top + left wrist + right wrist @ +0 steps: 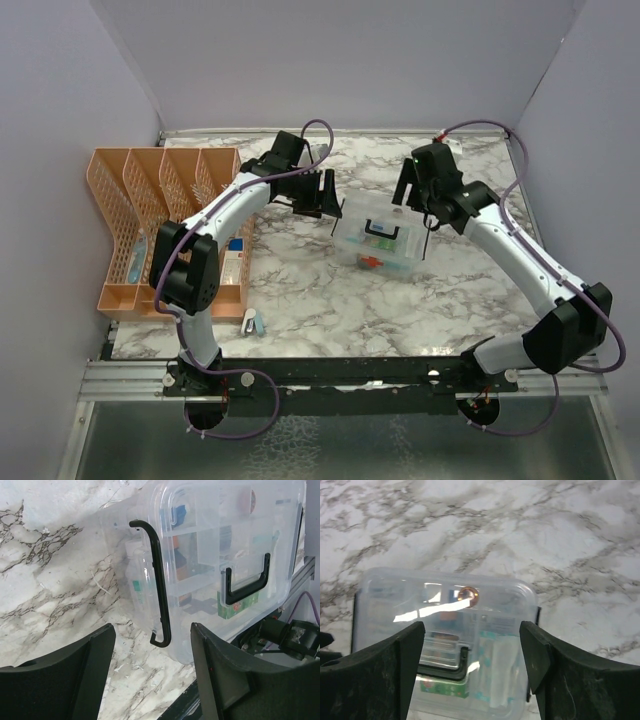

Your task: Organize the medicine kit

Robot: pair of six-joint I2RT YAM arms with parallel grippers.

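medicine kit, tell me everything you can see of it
The medicine kit is a small clear plastic box with rounded corners and its clear lid on. A black handle lies flat on the lid, and a black clip runs along one end. Green, orange and blue packets show through. It rests flat on the marble table, near the middle. The open left hand and right hand flank it without gripping.

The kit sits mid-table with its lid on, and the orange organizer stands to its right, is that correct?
No. The organizer stands to the left of the kit, not to its right; the top view shows it. The kit does sit mid-table with its lid on.
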